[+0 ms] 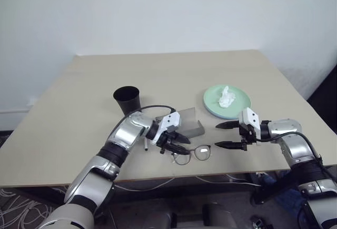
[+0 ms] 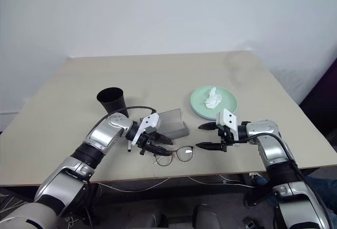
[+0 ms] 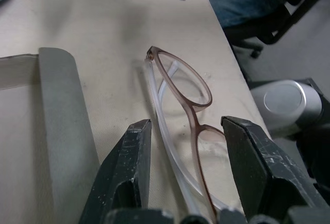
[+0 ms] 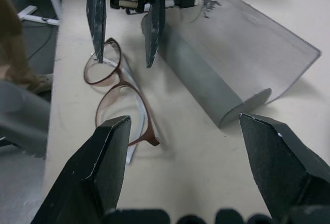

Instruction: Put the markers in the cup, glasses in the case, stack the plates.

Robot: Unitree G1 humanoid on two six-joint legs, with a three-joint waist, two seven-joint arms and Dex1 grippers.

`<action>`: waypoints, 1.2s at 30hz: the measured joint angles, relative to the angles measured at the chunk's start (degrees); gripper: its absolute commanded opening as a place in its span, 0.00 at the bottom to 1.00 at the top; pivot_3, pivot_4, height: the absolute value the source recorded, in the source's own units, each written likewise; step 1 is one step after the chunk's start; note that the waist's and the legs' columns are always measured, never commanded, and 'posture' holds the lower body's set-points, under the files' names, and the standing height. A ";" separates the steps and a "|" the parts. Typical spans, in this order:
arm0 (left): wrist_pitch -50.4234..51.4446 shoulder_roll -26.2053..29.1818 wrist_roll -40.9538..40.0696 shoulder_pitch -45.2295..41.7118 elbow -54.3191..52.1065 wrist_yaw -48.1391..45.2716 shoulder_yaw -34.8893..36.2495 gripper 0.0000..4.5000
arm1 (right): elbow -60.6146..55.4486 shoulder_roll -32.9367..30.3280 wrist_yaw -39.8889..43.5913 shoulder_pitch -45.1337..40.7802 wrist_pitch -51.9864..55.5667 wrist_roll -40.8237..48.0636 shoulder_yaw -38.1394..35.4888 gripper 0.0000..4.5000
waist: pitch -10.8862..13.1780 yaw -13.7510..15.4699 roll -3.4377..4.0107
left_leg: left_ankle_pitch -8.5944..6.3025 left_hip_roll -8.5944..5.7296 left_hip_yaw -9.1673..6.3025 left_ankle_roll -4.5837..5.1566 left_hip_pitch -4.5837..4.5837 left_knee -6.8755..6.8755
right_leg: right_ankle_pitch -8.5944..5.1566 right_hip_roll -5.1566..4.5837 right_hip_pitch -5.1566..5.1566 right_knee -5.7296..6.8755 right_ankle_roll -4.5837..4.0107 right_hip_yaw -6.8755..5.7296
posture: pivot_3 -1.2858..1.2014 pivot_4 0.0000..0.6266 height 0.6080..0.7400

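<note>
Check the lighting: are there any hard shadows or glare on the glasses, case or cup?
Left eye view: the light is even and soft, with only a faint shadow beside the cup on the table. Left wrist view: the glasses cast a soft, pale shadow, and there is no glare on the lenses. Right wrist view: the case throws a mild shadow along its side, with no hard edges.

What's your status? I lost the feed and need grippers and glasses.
Left gripper jaws open, straddling the glasses on the table. Right gripper open, empty, facing them. Case open alongside. Nothing in the way.
</note>
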 measured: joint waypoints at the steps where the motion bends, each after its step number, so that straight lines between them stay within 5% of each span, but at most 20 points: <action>1: -0.45 -0.31 0.56 -0.32 0.54 -0.27 -0.26 0.50 | 0.00 0.20 -0.30 0.18 0.00 0.00 0.07 0.81 | 0.00 0.00 0.00 | 0.00 -0.01 0.00 0.01 -0.01 0.00 | 0.00 0.00 0.00 0.00 0.00 0.00 | 0.52 0.00 1.00; 10: -4.33 -3.32 4.23 -2.06 6.66 -1.50 -0.86 0.50 | -0.71 0.53 -2.64 1.04 0.00 0.03 0.05 0.81 | 0.01 -0.02 -0.01 | -0.01 0.00 0.01 0.03 -0.01 0.01 | 0.00 0.00 -0.01 0.00 0.01 0.02 | 0.52 0.00 1.00; 17: -5.48 -4.49 5.10 -3.09 7.50 -2.19 -0.44 0.01 | -0.73 0.59 -3.60 2.10 -0.02 0.03 0.06 0.81 | 0.00 -0.01 -0.02 | -0.01 0.01 0.01 0.05 0.01 0.04 | 0.00 0.00 0.03 0.00 0.01 0.03 | 0.52 0.00 1.00; 36: 1.26 -4.88 0.17 -3.06 4.73 -2.13 5.62 0.01 | -0.18 0.90 -4.65 1.11 -1.21 -1.11 0.15 0.81 | 0.00 -0.03 -0.02 | -0.01 0.01 0.00 0.06 0.00 0.14 | 0.03 0.00 0.04 0.01 0.06 0.02 | 0.52 0.00 1.00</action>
